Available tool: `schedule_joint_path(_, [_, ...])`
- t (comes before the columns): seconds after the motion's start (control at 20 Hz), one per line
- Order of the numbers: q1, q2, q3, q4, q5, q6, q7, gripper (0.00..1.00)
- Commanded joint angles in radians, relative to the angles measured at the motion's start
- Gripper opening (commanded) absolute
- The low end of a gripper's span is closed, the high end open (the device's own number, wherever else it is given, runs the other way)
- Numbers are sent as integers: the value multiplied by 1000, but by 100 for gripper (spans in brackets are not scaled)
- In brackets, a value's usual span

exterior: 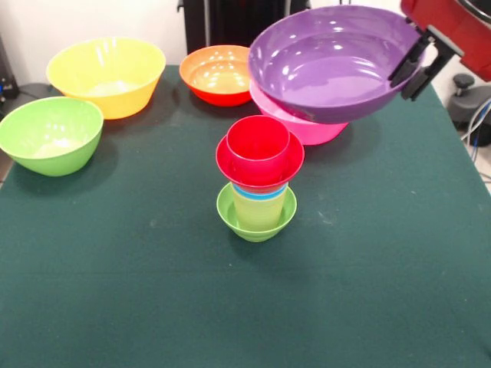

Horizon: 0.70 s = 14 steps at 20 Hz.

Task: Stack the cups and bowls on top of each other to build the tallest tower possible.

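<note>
Gripper (415,65) clenched on rim of tilted purple bowl (330,61), raised above pink bowl (311,129).

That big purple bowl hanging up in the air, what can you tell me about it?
The wide glossy purple plastic bowl is empty, shallow and round, with ceiling lights glinting inside. It hangs tilted above the table, its rim pinched at the right edge by the black gripper. It is above the pink bowl and partly hides it; whether they touch is unclear.
</note>
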Motion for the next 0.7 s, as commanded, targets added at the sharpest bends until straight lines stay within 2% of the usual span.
schedule_joint_path(0.05, [-19, 41, 67, 21, -78, -29, -320, 0])
schedule_joint_path(0.3, [-13, 29, 67, 47, -97, -69, -358, 0])
schedule_joint_path(0.7, [-28, 51, 54, -2, -100, -55, -393, 0])
